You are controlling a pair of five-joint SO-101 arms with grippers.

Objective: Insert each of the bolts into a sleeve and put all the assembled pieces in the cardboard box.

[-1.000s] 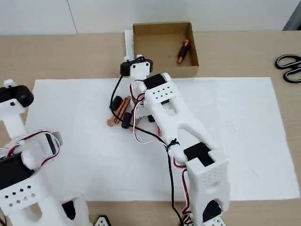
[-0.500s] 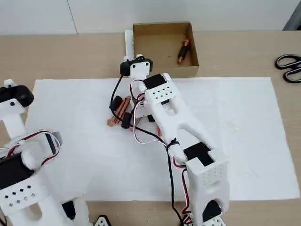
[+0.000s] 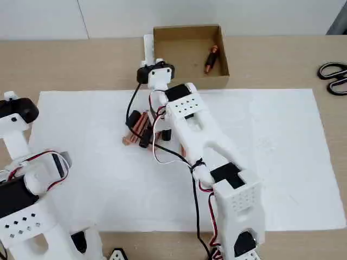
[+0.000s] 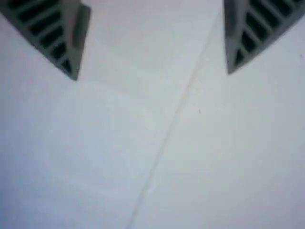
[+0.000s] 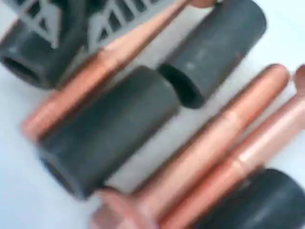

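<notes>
The right gripper [image 5: 76, 28] sits low over a heap of copper bolts [image 3: 139, 123] and black sleeves [image 3: 145, 138] on white paper [image 3: 271, 151]; whether its jaws grip anything cannot be told. The left gripper [image 4: 152, 74] hovers over bare paper, jaws wide apart. One assembled piece [image 3: 210, 58] lies in the box [image 3: 187, 82] on the table [image 3: 81, 65].

Right arm [image 3: 195, 124] stretched far forward, left arm [image 3: 27, 184] folded back, left gripper [image 4: 151, 74] wide open
</notes>
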